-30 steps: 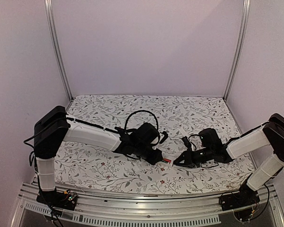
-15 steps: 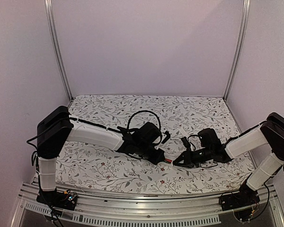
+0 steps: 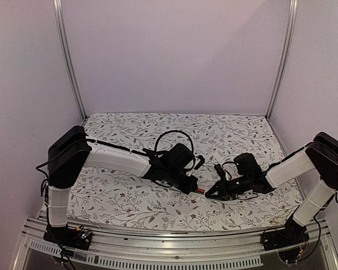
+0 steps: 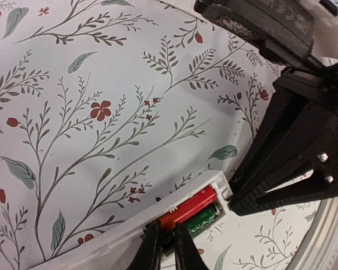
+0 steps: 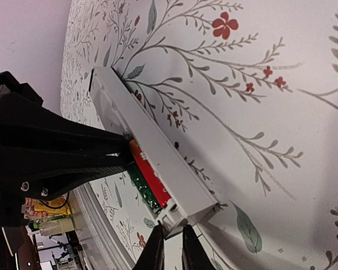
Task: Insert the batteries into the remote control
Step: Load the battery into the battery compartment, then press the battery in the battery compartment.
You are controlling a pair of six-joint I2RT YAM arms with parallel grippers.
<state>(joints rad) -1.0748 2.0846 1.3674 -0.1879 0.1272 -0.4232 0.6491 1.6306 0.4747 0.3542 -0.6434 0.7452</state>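
Remote control sits low over the floral table toward 6 o'clock, between both grippers. Its open bay shows one red battery beside a green one. The right gripper, coming from 3 o'clock, is clamped on the remote's end. The left gripper, from 9 o'clock, has its fingers drawn almost together at the red battery's end; whether they pinch it I cannot tell. Toward 12 o'clock stands a plain wall.

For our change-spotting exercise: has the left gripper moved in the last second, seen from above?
Yes, slightly. The left gripper has edged right, farther from the left frame post, toward the right gripper.
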